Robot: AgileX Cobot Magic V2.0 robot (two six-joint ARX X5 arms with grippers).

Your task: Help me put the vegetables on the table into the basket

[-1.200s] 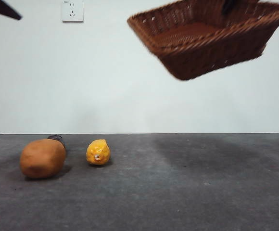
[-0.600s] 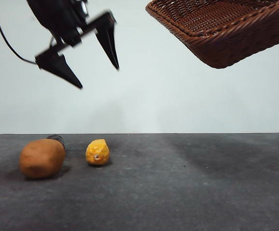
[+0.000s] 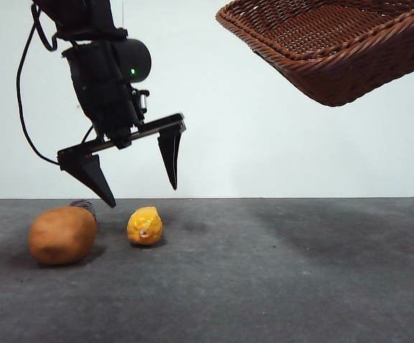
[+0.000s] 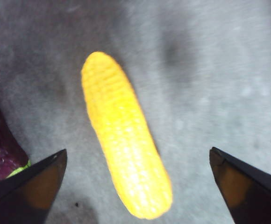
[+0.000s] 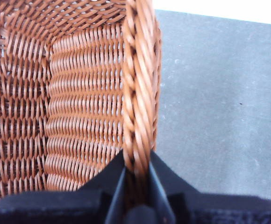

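Nearest, at about 8 o'clock on the table [image 3: 278,286]: potato [image 3: 62,234], with eggplant [image 3: 84,206] just behind it (mostly hidden). Beside these, toward 3 o'clock: corn cob [image 3: 145,225], lying flat. Above the cob, apart from it: left gripper [image 3: 140,187], jaws spread wide, one to each side. At 1 o'clock, held aloft and tilted: basket [image 3: 335,53], rim pinched by right gripper [image 5: 138,179].

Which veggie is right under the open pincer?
The yellow corn cob, lying between the left pincer's jaws. The eggplant sits off to one side.
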